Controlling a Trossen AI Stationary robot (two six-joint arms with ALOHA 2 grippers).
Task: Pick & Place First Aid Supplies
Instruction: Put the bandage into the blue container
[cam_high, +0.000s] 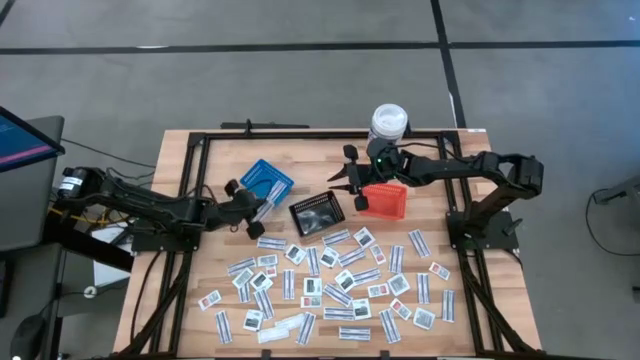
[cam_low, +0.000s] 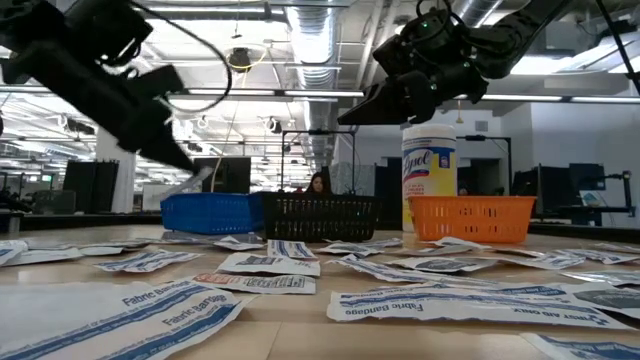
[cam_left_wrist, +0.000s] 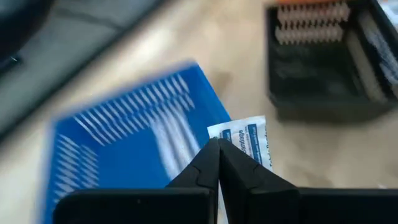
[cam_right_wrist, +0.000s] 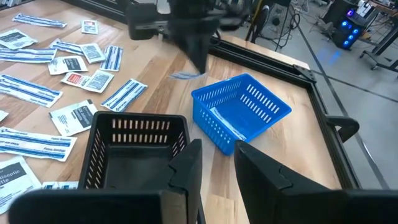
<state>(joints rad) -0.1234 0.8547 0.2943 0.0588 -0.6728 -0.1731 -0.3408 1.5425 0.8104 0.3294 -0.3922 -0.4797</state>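
Observation:
Many small white first aid packets (cam_high: 330, 285) lie flat across the near half of the wooden table. Behind them stand a blue basket (cam_high: 265, 182), a black basket (cam_high: 316, 214) and an orange basket (cam_high: 383, 200). My left gripper (cam_high: 256, 212) hangs beside the blue basket's near edge, shut on a bandage packet (cam_left_wrist: 245, 140) with blue print. My right gripper (cam_right_wrist: 214, 163) hovers above the table between the black basket (cam_right_wrist: 134, 152) and the orange basket, open, with nothing between its fingers. My left gripper pinches one end of the bandage packet (cam_left_wrist: 229, 142) between its two fingertips. The rest of the packet sticks out past the fingers. It is lifted clear of the table, next to the blue basket (cam_left_wrist: 130, 137).
A tall white bottle with a yellow label (cam_high: 388, 125) stands behind the orange basket at the table's far edge. A black frame (cam_high: 300, 133) runs around the tabletop. Loose packets (cam_right_wrist: 74, 81) lie close to the black basket's near side.

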